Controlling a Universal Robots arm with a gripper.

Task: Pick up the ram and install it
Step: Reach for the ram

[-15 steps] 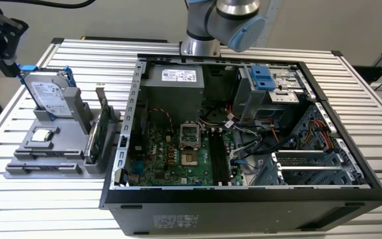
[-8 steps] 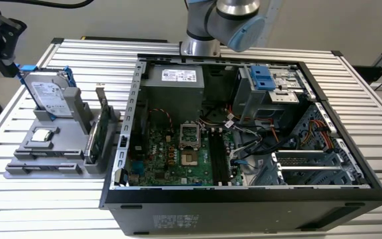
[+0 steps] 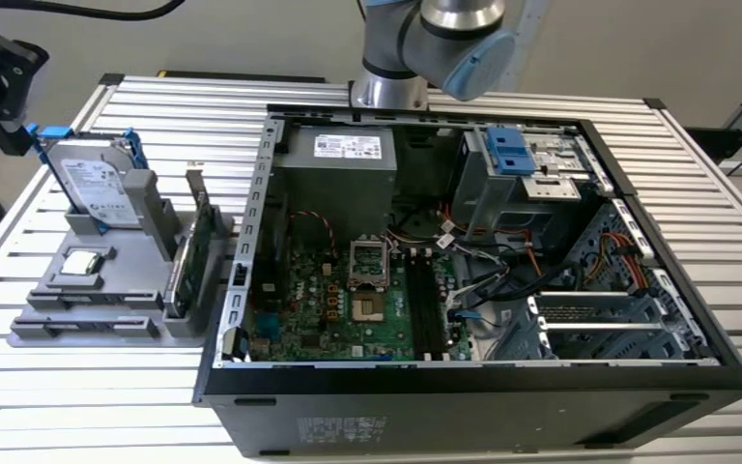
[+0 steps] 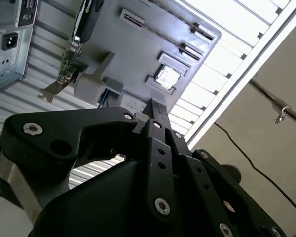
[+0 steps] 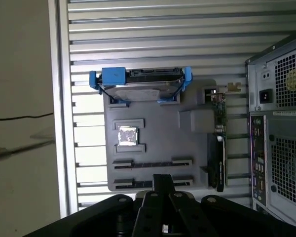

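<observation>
The gripper (image 5: 162, 183) has its fingers pressed together, and nothing shows between them in either wrist view. It hangs well above the grey holder (image 5: 158, 145) with the fingertips aimed down at it.

Taking the fingers' reach as 12 o'clock, the ram (image 5: 152, 165) lies dead ahead at 12. As far as I can tell, it is the thin dark strip resting in one of the holder's two long cradles. Its long axis runs from 3 to 9 o'clock, square across the line of the fingers. The other cradle sits closer in and is partly covered by the fingertips, so what it holds cannot be told.

Further out at 12 stands the hard drive (image 5: 140, 89) in its blue bracket, and the green card (image 5: 218, 116) stands on edge at about 2 o'clock.

In the exterior view the holder (image 3: 55, 290) sits at 9 o'clock from the open computer case (image 3: 474, 377). The black motherboard slots (image 3: 425, 304) in the case run from 12 to 6.
</observation>
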